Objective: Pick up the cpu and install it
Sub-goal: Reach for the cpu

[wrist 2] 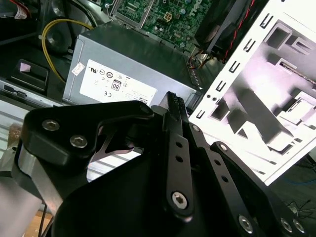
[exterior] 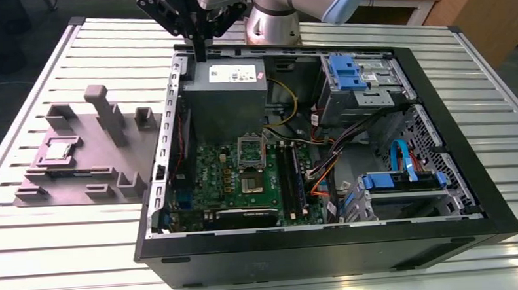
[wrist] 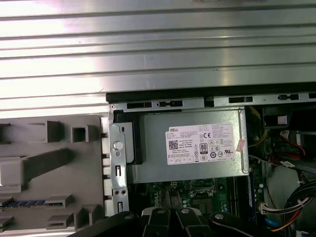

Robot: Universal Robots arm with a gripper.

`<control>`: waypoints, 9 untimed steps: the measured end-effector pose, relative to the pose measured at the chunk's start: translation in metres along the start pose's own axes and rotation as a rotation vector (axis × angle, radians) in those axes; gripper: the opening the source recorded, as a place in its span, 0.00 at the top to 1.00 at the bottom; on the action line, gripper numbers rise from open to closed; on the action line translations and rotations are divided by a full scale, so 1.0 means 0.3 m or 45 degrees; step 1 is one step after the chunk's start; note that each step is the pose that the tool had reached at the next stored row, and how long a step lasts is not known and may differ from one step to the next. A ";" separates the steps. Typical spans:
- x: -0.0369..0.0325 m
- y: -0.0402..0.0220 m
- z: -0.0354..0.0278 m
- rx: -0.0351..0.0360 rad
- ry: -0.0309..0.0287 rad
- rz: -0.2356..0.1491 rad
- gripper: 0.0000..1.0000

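Observation:
The cpu (exterior: 58, 150), a small silvery square chip, lies in a pocket of the grey fixture (exterior: 85, 169) on the table, at the exterior view's left of the open computer case (exterior: 333, 240). Inside the case, the motherboard (exterior: 243, 185) carries a dark socket (exterior: 252, 179) with its silver frame raised. My gripper (exterior: 201, 57) hangs above the case's back left corner, over the edge of the grey power supply (exterior: 226, 87), far from the cpu. Its black fingers (wrist 2: 171, 101) are pressed together with nothing between them.
Blue drive cages (exterior: 352, 72) and loose cables (exterior: 329, 148) fill the case's right half. Long black memory sticks (exterior: 293, 179) stand beside the socket. The fixture has tall posts (exterior: 109, 115). Slatted metal table (exterior: 79, 238) surrounds the case.

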State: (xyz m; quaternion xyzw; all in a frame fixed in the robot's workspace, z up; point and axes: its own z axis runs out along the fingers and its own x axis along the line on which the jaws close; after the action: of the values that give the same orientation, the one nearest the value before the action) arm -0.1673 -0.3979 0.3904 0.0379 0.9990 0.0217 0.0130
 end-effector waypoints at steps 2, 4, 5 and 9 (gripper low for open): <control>0.000 0.000 0.000 0.0000 -0.0001 0.000 0.90; 0.000 0.000 0.000 0.0000 0.0000 0.000 0.90; 0.001 0.000 0.000 0.0000 0.0000 0.000 0.90; 0.010 -0.001 0.000 -0.0002 -0.0001 0.000 0.90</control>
State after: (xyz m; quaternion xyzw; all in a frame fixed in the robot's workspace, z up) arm -0.1702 -0.3980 0.3903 0.0379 0.9990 0.0217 0.0131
